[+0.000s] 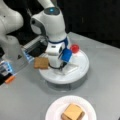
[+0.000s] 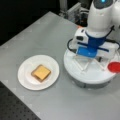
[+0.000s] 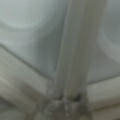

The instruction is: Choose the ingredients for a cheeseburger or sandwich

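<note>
Hovering low over the round white turntable [image 1: 80, 72], the gripper [image 1: 59, 65] sits close above its divider ribs [image 2: 86, 65] — can't tell if the fingers are apart or together, since the arm's own body blocks them in both front views and the wrist view is just a blurry close-up of those ribs [image 3: 75, 55] crossing over pale compartment floor.

The sandwich [image 2: 40, 73] so far is on the white paper plate [image 2: 26, 82]: a yellow cheese square on top with a brown layer showing under its edges. In a front view the plate is at 6 o'clock from the turntable [image 1: 53, 111] with the stack [image 1: 73, 112] on it; in a front view it's at 9 o'clock from the turntable, sitting apart from it on the grey tabletop [image 2: 37, 32].

Only one front view catches a tan bread square [image 1: 41, 62] at the turntable's 9 o'clock rim, just beside the gripper — it doesn't show up from the opposite side. The red disc [image 1: 74, 48] shows in both front views, at the turntable's 12 o'clock edge in one and at 3 o'clock [image 2: 115, 67] in the next.
</note>
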Robot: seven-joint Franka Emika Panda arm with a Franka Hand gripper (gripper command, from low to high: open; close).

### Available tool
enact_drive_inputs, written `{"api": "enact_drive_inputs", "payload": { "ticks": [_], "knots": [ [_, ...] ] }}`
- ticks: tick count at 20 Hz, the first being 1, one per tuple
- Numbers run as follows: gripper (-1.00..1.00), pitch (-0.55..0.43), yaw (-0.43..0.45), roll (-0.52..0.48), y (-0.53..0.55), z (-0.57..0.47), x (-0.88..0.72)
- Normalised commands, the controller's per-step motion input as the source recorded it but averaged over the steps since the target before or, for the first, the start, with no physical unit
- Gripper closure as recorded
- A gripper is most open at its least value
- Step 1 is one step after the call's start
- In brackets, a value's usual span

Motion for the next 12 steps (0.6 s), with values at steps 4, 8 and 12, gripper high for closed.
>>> {"api": "enact_drive_inputs", "payload": {
  "ticks": [4, 8, 12],
  "knots": [
    [-1.00, -0.031, 0.259, 0.130, -0.01, -0.12, -0.28],
    [-1.00, -0.007, 0.299, 0.147, -0.04, -0.11, -0.27],
    [-1.00, 0.027, 0.346, 0.118, -0.07, -0.09, -0.25]
  ]
}}
